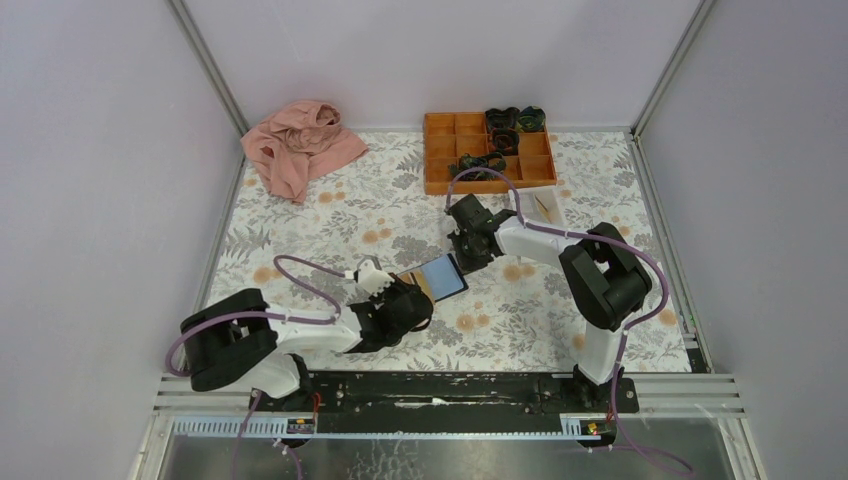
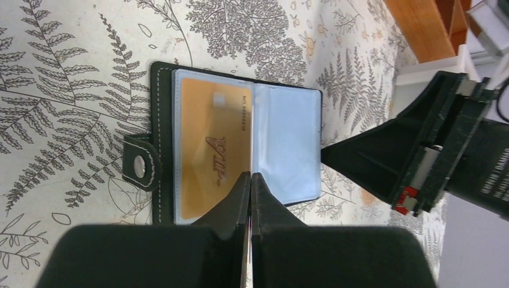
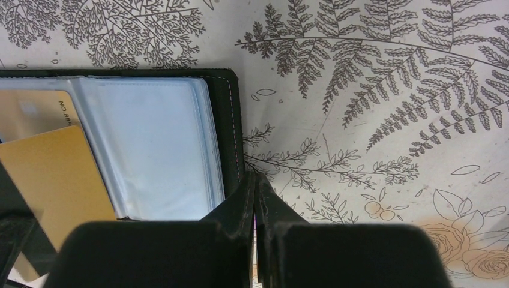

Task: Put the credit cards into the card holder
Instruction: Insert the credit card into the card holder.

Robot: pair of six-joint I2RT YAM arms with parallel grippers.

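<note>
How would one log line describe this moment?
open black card holder with light-blue pockets | pocketed gold rectangular card | left gripper shut on second gold card | right gripper shut at holder's edge

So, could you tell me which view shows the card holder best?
The left wrist view: almost the whole card holder lies open there, an orange card in one pocket. The right wrist view cuts off one side; the top external view shows it small.

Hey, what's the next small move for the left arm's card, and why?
Probably tilt the left pincer to slide its orange card into the empty blue pocket of the card holder. One pocket already holds a filed card, and the shut right pincer sits at the holder's edge, seemingly steadying it.
</note>
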